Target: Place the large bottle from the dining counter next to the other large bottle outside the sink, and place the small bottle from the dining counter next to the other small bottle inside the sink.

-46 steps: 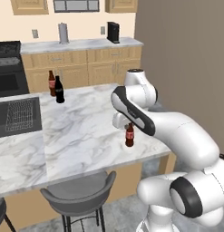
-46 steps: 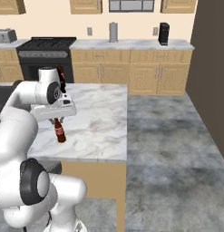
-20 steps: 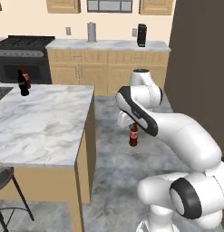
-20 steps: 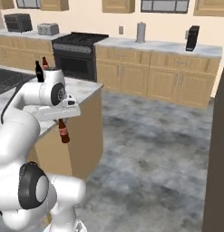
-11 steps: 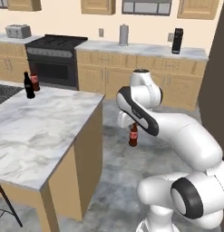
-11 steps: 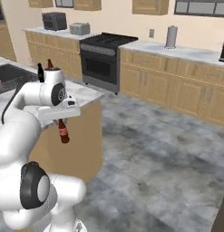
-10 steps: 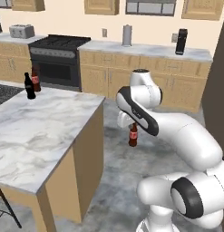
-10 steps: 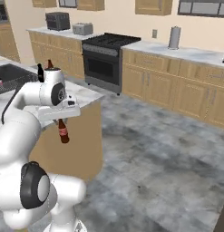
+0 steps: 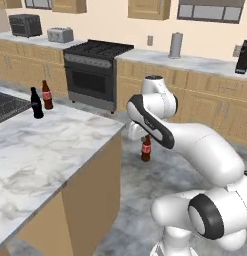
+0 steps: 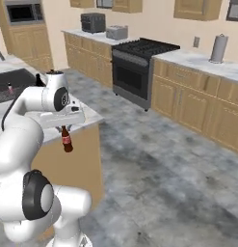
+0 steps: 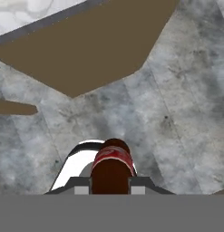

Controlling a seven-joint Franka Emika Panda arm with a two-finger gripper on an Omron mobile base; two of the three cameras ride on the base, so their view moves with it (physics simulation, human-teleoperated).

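Gripper [image 9: 146, 136] pinching small bottle [image 9: 146, 149] by neck, bottle hanging below, above floor [image 9: 145, 200]

Marble-patterned dining counter [image 9: 55, 150], wooden base; glossy black bottle [image 9: 36, 103].

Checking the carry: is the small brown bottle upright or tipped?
Upright. The small bottle hangs base down from the shut hand, gripped at the neck, over the floor beside the counter.

The small brown bottle [image 9: 146, 149] with a red label hung upright over the floor, right of the marble counter [image 9: 55, 150]. Far left on it stood a black bottle [image 9: 36, 103] beside a brown red-labelled bottle [image 9: 46, 95].
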